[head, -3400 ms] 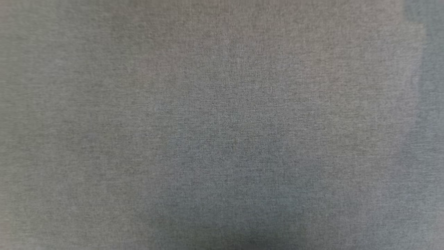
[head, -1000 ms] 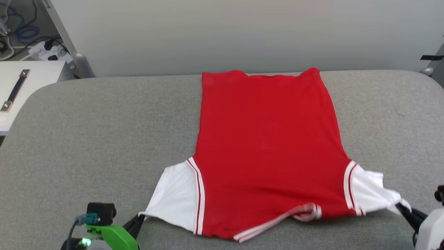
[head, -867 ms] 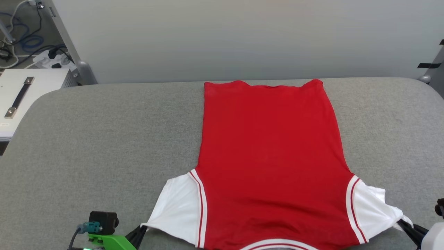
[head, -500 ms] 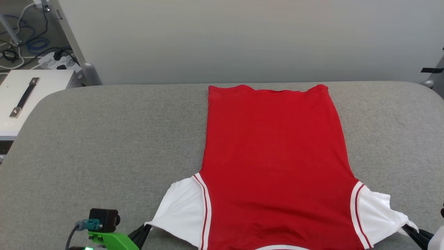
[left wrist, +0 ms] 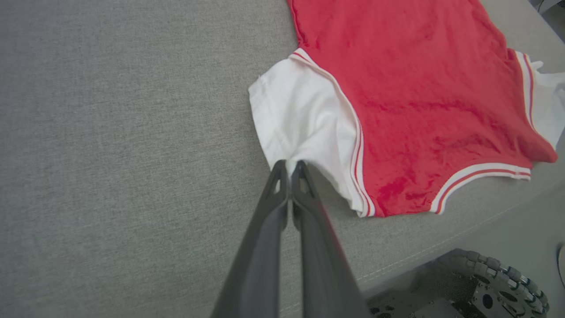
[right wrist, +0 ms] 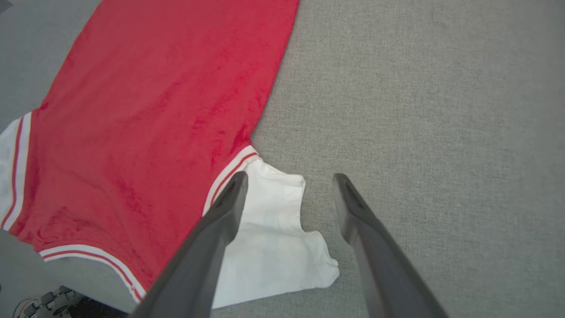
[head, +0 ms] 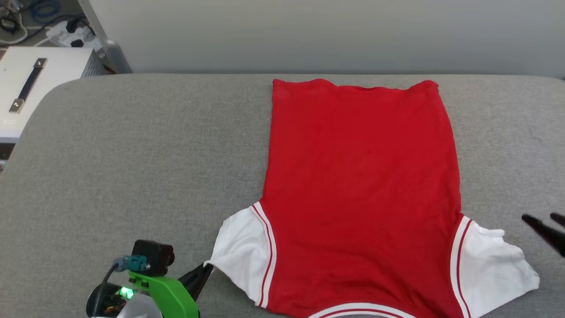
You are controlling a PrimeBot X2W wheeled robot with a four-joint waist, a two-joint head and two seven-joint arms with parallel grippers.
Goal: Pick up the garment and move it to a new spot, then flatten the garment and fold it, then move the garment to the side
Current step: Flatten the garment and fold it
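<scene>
The garment [head: 359, 176] lies on the padded surface [head: 132, 154], toward its right.

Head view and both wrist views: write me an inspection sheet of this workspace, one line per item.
Surface: grey fabric surface, smooth.
Job's things: garment lies spread flat, plain red side up, with white sleeves out to both sides at the near end.
Clutter: nothing seen.
Grippers: left gripper has its fingers shut on the garment's white left sleeve; right gripper is open by the right sleeve and holds nothing.
Cables: blue cables and a power strip on the floor, far left.
Surroundings: white case with a black handle, left of the surface; pale wall behind.
</scene>
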